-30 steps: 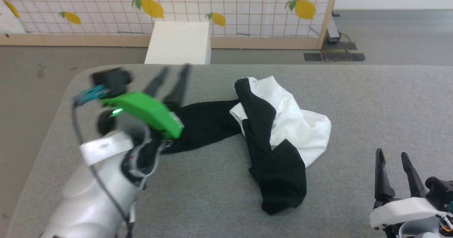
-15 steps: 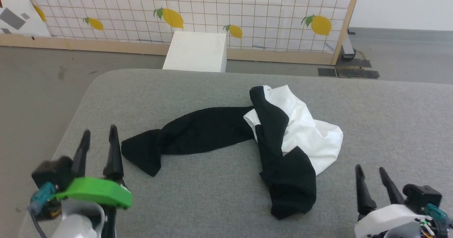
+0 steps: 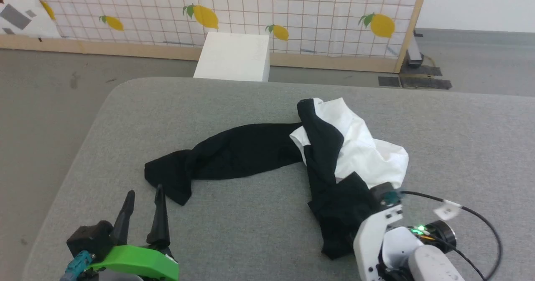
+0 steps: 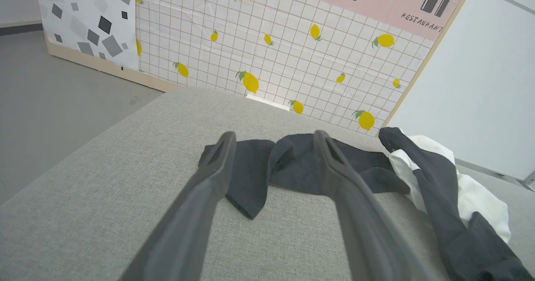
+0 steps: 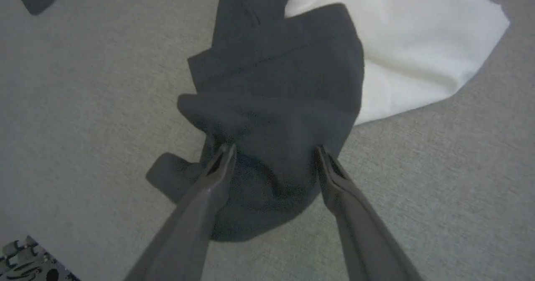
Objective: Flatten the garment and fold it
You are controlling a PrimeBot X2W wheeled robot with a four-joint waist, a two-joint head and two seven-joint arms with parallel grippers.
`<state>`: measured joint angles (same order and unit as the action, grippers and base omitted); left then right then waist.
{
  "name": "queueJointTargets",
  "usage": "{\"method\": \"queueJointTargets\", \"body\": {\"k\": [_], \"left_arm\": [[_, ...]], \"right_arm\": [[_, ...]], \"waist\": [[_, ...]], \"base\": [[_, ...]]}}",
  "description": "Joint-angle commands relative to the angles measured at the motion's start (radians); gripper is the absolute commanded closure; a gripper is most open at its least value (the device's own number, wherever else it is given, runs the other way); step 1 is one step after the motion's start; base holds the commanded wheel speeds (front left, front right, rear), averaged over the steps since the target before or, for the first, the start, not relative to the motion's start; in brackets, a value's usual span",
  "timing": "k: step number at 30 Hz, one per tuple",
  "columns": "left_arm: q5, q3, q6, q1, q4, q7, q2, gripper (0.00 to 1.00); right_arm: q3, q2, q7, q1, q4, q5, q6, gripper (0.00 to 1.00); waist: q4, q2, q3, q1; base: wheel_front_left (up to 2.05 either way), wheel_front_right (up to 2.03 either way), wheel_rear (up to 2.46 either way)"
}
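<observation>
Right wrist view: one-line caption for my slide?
Open right gripper over the black sleeve of the crumpled shirt on a grey table.

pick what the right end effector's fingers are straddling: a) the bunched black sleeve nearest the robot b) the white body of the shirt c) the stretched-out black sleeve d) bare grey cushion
a: in the right wrist view the open right end effector spreads its fingers either side of the bunched black sleeve of the garment.

Garment (image 3: 359, 147): soft matt cloth, creased. Table cover (image 3: 250, 101): grey woven fabric, coarse, matt. Left gripper (image 3: 145, 190): matt dark fingers, plastic by the look; green shell (image 3: 133, 264) smooth, faint sheen. Right wrist housing (image 3: 372, 239): white, smooth, glossy plastic. Screen frame (image 3: 412, 26): pale bare wood.
</observation>
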<state>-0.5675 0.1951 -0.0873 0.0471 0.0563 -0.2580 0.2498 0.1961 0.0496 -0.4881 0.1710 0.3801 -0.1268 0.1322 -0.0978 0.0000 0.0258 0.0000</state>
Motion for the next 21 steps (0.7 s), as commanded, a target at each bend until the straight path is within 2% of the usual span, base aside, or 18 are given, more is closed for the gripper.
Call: {"method": "queueJointTargets", "body": {"k": [1,5,8,10,11,17,21], "left_arm": [[0.019,-0.003,0.010,0.006,0.003,-0.004,-0.007,0.00],[0.034,0.002,0.029,-0.006,0.014,-0.004,-0.020,0.00],[0.043,-0.015,0.031,-0.007,0.018,-0.004,-0.029,0.00],[0.048,-0.023,0.034,-0.006,0.018,-0.004,-0.035,0.00],[0.051,-0.028,0.035,-0.005,0.017,-0.004,-0.038,0.00],[0.065,-0.056,0.048,-0.005,0.016,-0.004,-0.058,0.00],[0.078,-0.062,0.065,-0.007,0.021,-0.004,-0.072,0.00]], "right_arm": [[0.019,0.001,-0.046,0.022,0.019,0.021,-0.002,0.00],[0.049,0.001,-0.100,0.057,0.065,0.068,-0.002,0.00],[0.058,0.001,-0.112,0.061,0.105,0.059,-0.002,0.00],[0.056,0.001,-0.102,0.066,0.114,0.042,-0.002,0.46],[0.056,0.001,-0.094,0.069,0.115,0.035,-0.002,1.00],[0.009,0.001,-0.023,0.098,0.054,-0.033,-0.002,1.00],[-0.138,0.013,0.013,0.093,-0.065,-0.062,-0.002,1.00]], "waist": [[-0.018,0.0000,-0.013,0.0000],[-0.037,0.0000,-0.027,0.0000],[-0.043,0.0000,-0.030,0.0000],[-0.043,0.0000,-0.032,0.0000],[-0.041,0.0000,-0.034,0.0000],[-0.025,0.0000,-0.037,0.0000],[-0.016,0.0000,-0.037,0.0000]], "base": [[0.00,0.00,0.00],[0.00,0.00,0.00],[0.00,0.00,0.00],[0.00,0.00,0.00],[0.00,0.00,0.00],[0.00,0.00,0.00],[0.00,0.00,0.00]]}}
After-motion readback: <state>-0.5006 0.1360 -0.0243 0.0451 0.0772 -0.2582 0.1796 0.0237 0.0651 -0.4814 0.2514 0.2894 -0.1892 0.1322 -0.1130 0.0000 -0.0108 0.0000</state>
